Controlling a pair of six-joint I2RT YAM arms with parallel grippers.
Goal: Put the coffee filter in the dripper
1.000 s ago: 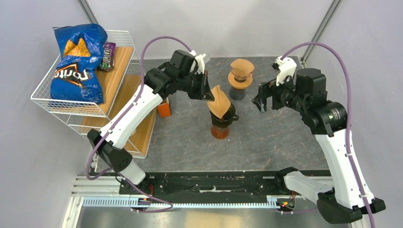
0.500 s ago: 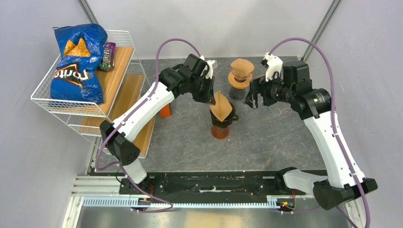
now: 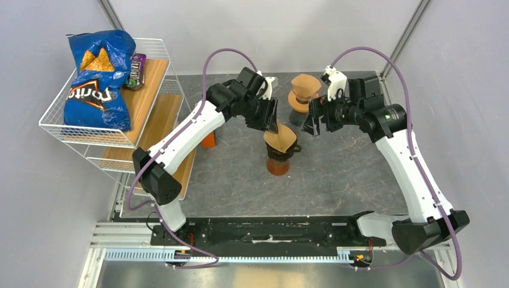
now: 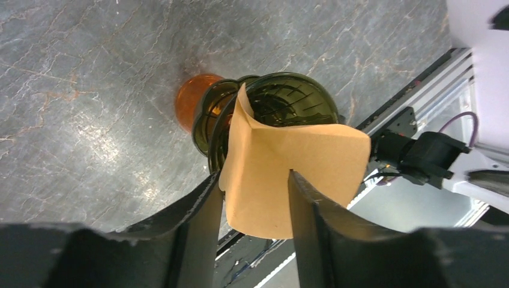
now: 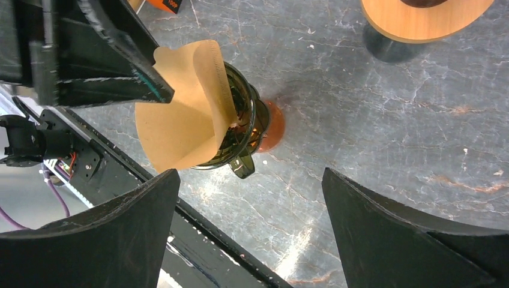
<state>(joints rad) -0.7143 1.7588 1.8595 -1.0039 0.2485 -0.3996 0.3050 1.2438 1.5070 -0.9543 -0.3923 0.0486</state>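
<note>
In the top view the left fingers have reached farther in than a second ago and lowered the filter onto the dripper at centre frame, while the right fingers have come in just right of it above the grey counter. The left wrist view shows the left fingers opening around the filter's edge, its tip inside the dripper's rim. The right wrist view shows the right fingers spread wide.

white shells and black joints clothe the left arm and the right arm. a purple cable loops over each. the jaws are matte black, with broad wedge-shaped fingers; wrist mounts are white.
</note>
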